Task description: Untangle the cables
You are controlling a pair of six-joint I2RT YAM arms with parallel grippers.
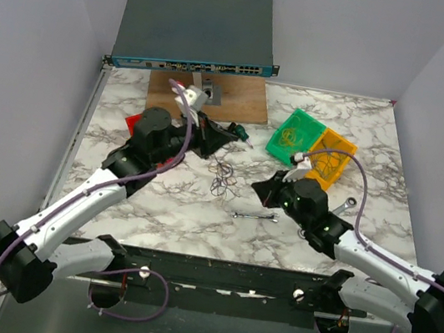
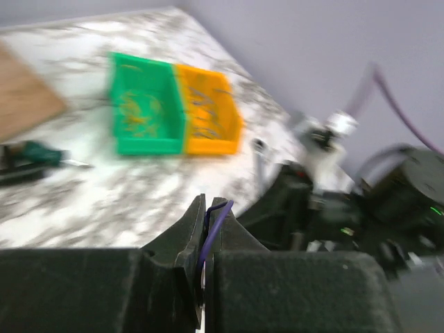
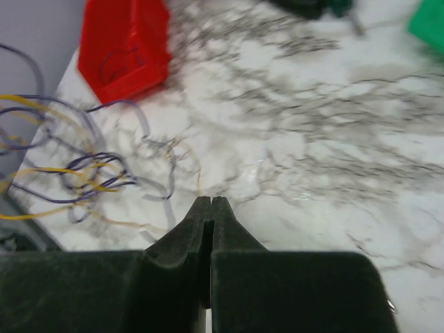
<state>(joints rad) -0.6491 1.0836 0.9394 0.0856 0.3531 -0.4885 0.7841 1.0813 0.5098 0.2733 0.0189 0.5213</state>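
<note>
**Though Wires Hang above Marble, Both Pairs of Fingers Are Closed**

While most of the cables (image 1: pixel 222 177) hang as a loose scribble of hair-thin loops above the white, grey-veined marble bench (image 1: pixel 156 207), one dark blue strand runs up into the left fingers (image 2: pixel 207 208). Their matte black, wedge-shaped tips are pressed together on that strand. From above, this pair sits just past the tangle, on its far side.

The right wrist view shows the wires as blue and yellow curls, soft with blur, hanging left of the right fingers (image 3: pixel 210 208). These are shut flat against each other with nothing between them, over bare marble near the loops. The tips do not touch the stone.

A glossy red plastic bin (image 3: pixel 125 48) sits beyond the wires near the bench's left side. On the right, a boxy green bin (image 2: pixel 142 104) and an orange bin (image 2: pixel 208 111) stand wall to wall, each holding thin coiled strands. A slim silver wrench (image 1: pixel 254 216) lies flat between the tangle and the right arm. A green-handled screwdriver (image 2: pixel 38 152) rests near a brown wooden board (image 1: pixel 245 102).
</note>
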